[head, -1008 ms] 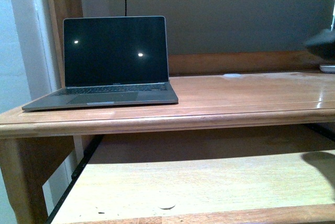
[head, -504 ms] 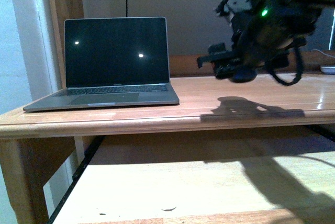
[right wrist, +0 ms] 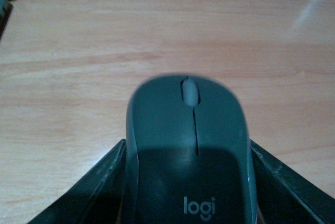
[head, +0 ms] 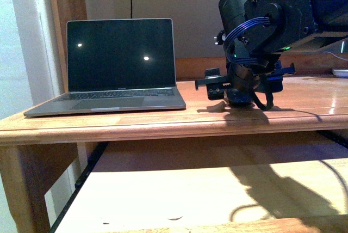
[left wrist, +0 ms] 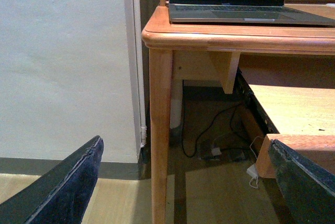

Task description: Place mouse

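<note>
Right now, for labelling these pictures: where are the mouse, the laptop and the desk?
mouse point(right wrist: 189, 130), right wrist view, domed top along the centre seam
laptop point(head: 120, 53), front view, middle of the dark screen
desk point(head: 98, 120), front view, bare top before the laptop

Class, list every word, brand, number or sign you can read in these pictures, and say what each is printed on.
"logi": on the dark grey domed plastic mouse.
Mark below the screen of the open grey laptop: too small to read.
Nothing else legible.

Wooden desk (open laptop atop)
</note>
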You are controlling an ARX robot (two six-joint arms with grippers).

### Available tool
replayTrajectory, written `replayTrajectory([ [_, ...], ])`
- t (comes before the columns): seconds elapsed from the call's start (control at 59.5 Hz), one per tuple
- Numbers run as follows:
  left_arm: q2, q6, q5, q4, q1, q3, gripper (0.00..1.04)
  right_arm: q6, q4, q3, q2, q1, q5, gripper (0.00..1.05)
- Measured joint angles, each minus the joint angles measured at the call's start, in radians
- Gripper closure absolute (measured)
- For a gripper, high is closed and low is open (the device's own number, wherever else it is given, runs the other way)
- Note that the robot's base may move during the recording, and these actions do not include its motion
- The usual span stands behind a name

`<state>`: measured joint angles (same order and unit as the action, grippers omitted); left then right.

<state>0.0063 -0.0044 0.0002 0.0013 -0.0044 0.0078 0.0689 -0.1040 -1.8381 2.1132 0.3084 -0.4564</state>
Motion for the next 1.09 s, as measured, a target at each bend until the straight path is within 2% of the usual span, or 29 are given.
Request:
replayTrajectory([
  [0.168,0.000,0.000,0.000,0.000,0.000,0.000,0.08,0.043,0.098,0.066,-0.033,-0.017,0.051,0.07],
  [0.437,0.000,0.000,0.000,0.000,0.000,0.000,0.08,0.100,0.356,0.445,-0.385,-0.169,0.289,0.07],
  [0.555,0.000,0.000,0.000,0.000,0.000,0.000,0.08,0.090,0.458,0.691,-0.575,-0.278,0.464,0.07],
  [0.588,0.000,0.000,0.000,0.000,0.000,0.000,0.08,0.077,0.486,0.780,-0.636,-0.321,0.550,0.07],
  [0.807,0.000,0.000,0.000,0.000,0.000,0.000,0.08,-0.046,0.486,1.173,-0.844,-0.547,0.901,0.07],
  [1.092,0.000,0.000,0.000,0.000,0.000,0.000,0.08,-0.224,0.365,1.375,-0.975,-0.748,1.284,0.07],
])
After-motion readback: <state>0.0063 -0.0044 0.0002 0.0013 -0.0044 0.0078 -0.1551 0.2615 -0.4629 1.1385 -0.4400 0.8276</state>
